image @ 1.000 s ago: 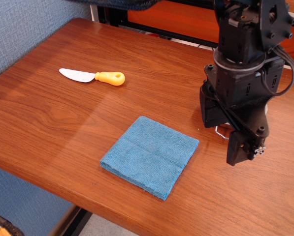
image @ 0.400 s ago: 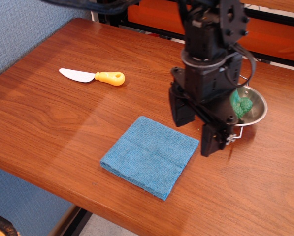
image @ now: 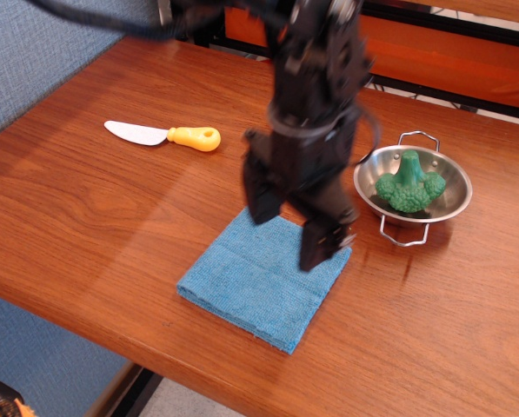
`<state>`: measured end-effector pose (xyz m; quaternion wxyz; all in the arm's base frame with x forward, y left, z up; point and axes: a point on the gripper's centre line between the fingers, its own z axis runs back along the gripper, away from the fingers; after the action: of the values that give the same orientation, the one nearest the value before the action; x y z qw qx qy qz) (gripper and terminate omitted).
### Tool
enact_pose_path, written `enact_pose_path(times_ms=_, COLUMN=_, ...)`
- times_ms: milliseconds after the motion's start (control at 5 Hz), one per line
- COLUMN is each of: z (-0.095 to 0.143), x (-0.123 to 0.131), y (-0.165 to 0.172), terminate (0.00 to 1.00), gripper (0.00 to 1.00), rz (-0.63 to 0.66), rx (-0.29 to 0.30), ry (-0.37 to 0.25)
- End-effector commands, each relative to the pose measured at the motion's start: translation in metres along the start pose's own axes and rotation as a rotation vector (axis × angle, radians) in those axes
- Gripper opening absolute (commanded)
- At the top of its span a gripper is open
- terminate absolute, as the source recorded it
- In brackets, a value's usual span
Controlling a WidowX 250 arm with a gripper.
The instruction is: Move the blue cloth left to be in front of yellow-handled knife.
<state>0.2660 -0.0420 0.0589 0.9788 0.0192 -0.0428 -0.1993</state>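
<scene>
The black tool (image: 296,228), fingers spread and empty (slightly blurred), hangs over the folded blue terry cloth (image: 259,282); pinching only the top layer could unfold it.

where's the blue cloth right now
The blue cloth lies flat near the table's front edge, directly under the open claw, left of the steel bowl holding broccoli, and well right of the yellow-handled knife.

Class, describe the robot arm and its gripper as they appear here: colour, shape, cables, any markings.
The arm is black all over, built of boxy, blocky segments stacked in a thick column. Black cables run from its top off toward the upper left, and another loops along its right side. The gripper ends in two chunky black fingers. The picture is motion-blurred, so no markings or labels can be made out.
</scene>
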Motion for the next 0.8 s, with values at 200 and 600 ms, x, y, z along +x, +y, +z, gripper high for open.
enact_pose_path(times_ms=200, z=-0.037, x=-0.008, y=0.012, terminate=0.0, gripper=1.0, rz=0.056, rx=-0.006, ry=0.01)
enact_pose_path(times_ms=600, z=-0.043, x=-0.025, y=0.038, terminate=0.0, gripper=1.0, rz=0.111, rx=0.015, ry=0.015)
